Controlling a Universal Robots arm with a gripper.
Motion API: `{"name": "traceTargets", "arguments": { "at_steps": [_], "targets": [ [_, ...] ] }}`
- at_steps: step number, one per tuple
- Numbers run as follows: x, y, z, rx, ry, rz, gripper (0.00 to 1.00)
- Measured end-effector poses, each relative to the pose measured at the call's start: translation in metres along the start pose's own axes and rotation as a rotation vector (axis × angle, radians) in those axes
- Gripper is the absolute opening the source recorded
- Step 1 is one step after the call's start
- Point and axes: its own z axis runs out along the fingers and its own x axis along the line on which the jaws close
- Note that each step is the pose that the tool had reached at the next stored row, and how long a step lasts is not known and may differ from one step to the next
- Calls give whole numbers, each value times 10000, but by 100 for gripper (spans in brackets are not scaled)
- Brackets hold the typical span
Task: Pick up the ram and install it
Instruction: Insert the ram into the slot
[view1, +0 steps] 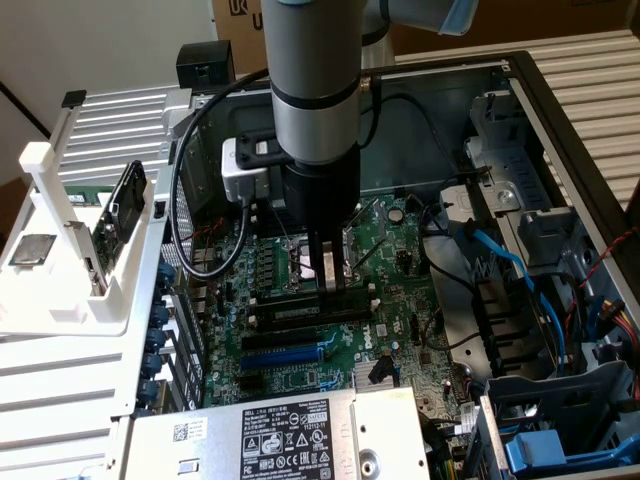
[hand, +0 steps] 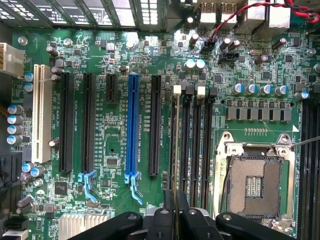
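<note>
Fingers (hand: 175, 210) gripping memory stick (hand: 174, 150) edge-on, lowering into motherboard slot (hand: 186, 145) beside processor socket (hand: 254, 187); seating probably calling for straight downward push.

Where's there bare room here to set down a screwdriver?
Bare: the ribbed white panel beside the white tray, and the flat top of the power supply. Crowded: the motherboard under the gripper gripping the ram, and the cables at the exterior view's right.
</note>
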Motion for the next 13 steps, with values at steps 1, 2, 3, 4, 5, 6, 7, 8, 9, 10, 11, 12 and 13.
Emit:
{"name": "traceTargets", "arguments": {
  "at_steps": [1,2,3,4,5,6,7,8,9,10,11,12,13],
  "targets": [
    [0,0,0,0,0,0,13],
    [0,0,1,1,-1,0,13],
    [0,0,0,1,-1,0,13],
    [0,0,1,0,-1,0,13],
    [0,0,1,0,-1,0,13],
    [0,0,1,1,-1,0,13],
    [0,0,0,1,-1,0,15],
    [0,0,1,1,-1,0,15],
    [0,0,0,1,-1,0,21],
    [0,0,1,1,-1,0,21],
    [0,0,1,0,-1,0,21],
    [0,0,0,1,-2,0,21],
    [0,1,-18,1,-3,-2,21]
  ]
}}
